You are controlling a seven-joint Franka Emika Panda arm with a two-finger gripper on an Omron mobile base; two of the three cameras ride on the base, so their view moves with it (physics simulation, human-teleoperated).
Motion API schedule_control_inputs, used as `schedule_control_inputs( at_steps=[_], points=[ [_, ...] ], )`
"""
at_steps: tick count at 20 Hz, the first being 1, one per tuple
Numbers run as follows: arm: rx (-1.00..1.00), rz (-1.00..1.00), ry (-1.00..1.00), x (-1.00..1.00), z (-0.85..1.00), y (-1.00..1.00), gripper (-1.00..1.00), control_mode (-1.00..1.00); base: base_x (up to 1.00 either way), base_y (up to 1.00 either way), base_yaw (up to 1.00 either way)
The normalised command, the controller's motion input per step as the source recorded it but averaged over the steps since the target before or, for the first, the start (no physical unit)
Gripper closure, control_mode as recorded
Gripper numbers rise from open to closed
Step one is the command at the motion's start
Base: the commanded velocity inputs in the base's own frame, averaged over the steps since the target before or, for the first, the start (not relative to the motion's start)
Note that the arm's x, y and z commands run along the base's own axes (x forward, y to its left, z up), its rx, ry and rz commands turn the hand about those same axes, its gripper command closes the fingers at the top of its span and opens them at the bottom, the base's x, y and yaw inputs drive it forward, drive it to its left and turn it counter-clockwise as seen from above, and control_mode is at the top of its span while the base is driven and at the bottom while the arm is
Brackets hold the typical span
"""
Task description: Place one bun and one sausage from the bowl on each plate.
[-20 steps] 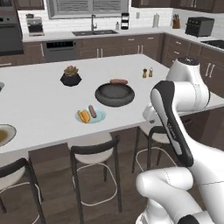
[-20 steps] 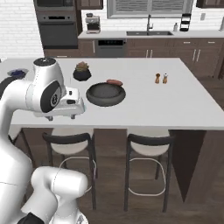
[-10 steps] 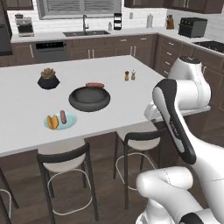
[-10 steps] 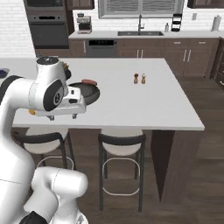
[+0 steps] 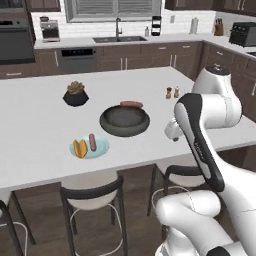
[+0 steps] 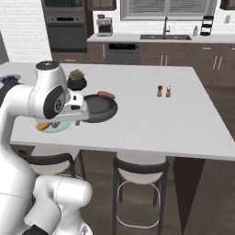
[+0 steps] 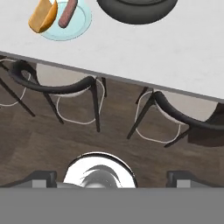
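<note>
A: In your left base view, the whole scene has slid; your base drove. Bun and sausage sit on the light blue plate, lower left.

B: Right base view?

A: The bowl, centre left, carries another sausage.

B: Hand view?

A: End effector wide open, empty, over the stools below the worktop.

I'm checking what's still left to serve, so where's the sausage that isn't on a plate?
In the left base view the sausage lies on the far rim of the dark bowl, mid-counter, right of the plant pot.
</note>
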Motion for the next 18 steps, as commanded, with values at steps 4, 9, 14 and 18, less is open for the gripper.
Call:
schedule_control_inputs(
  at_steps=[4,9,14,18],
  points=[
    [0.0,0.0,0.0,0.0,0.0,0.0,-1.0,1.0,0.58,-0.19,0.23],
    [0.0,0.0,0.0,0.0,0.0,0.0,-1.0,1.0,0.45,-0.25,0.26],
    [0.0,0.0,0.0,0.0,0.0,0.0,-1.0,1.0,0.66,-0.46,0.21],
    [0.02,0.16,0.09,0.52,0.04,-0.54,-1.0,-1.0,0.0,0.0,0.0]
  ],
)
